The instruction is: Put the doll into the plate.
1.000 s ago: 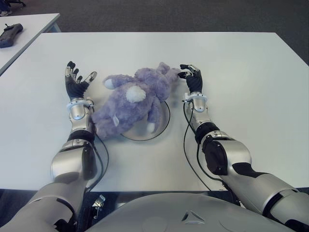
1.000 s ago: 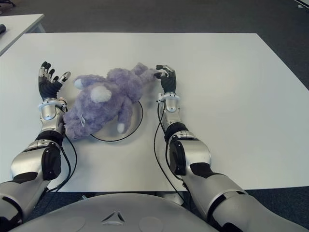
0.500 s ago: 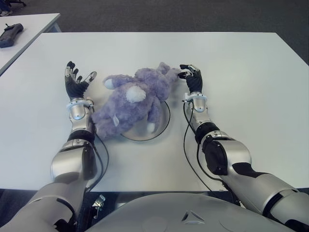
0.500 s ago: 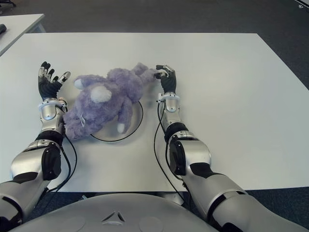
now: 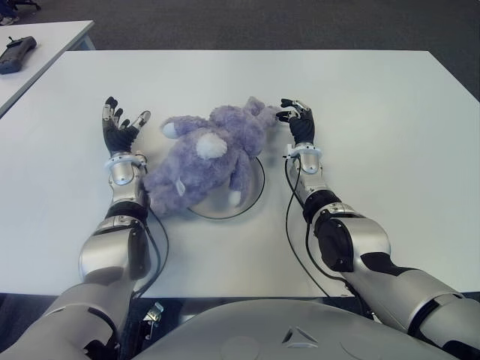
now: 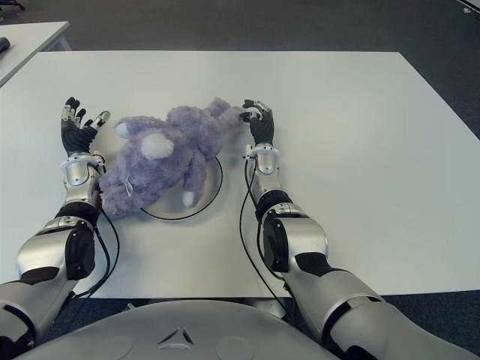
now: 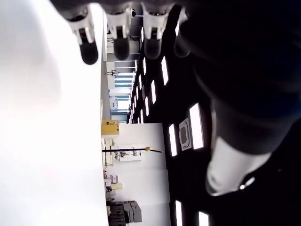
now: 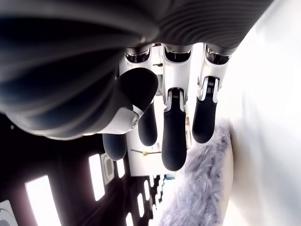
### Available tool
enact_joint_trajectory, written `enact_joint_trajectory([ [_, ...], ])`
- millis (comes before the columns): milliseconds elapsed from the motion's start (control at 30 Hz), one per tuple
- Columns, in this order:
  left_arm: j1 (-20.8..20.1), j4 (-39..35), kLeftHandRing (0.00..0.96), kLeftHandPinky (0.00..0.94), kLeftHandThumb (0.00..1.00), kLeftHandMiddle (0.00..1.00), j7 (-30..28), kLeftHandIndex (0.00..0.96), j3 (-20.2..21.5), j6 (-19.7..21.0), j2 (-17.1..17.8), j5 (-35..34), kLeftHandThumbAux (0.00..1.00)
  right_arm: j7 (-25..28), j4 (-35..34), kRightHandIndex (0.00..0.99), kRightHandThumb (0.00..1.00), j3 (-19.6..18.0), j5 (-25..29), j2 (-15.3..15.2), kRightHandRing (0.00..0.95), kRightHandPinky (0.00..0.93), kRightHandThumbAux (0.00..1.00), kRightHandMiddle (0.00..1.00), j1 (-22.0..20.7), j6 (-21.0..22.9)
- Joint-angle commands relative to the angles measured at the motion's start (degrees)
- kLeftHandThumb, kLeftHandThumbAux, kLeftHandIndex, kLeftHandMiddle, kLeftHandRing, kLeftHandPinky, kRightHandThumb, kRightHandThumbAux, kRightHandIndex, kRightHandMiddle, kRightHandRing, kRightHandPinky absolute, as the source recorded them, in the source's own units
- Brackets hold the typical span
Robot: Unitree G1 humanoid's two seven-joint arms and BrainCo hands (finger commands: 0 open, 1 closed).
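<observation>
The doll (image 5: 210,154) is a purple plush animal, lying on its side across the plate (image 5: 256,191) between the two hands, on the white table (image 5: 375,105). Its body covers most of the plate, but its head spills over the rim toward the left hand (image 5: 118,131), and a limb reaches past the far edge toward the right hand (image 5: 298,122).

It looks light, soft and floppy — a fistful of fur would slide and stretch, so the firm hold is probably around the thick trunk, or with one hand cupped at each end to bunch it inward. Nothing fragile here; it should squash and spring back, and it won't slip off rubbery fingertips.

The left hand is just beside the doll's head, palm facing inward, fingers spread and holding nothing. The right hand is close to the doll's far limb, fingers loosely bent and apart; its wrist view shows fur just past the fingertips (image 8: 174,136), with nothing pinched between them.

The plate holds only the doll. Judged by how it lies, the task seems mostly done — the overhanging head may want a nudge inward.
</observation>
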Motion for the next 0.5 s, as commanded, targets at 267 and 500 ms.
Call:
enact_joint_trajectory([
  [267, 14.43, 8.03, 0.059, 0.097, 0.0, 0.05, 1.82, 0.031, -2.82, 4.27, -10.47, 2.75, 0.727, -1.1, 6.38, 0.396, 0.695, -0.26, 1.08, 7.33, 0.169, 0.163, 0.744, 0.177, 11.63, 7.47],
  [500, 14.32, 8.0, 0.047, 0.072, 0.0, 0.046, 2.84, 0.028, -3.79, 4.76, -10.43, 3.4, 0.66, -2.67, 6.5, 0.395, 0.673, 0.12, 0.68, 7.28, 0.115, 0.126, 0.749, 0.117, 11.5, 8.88],
])
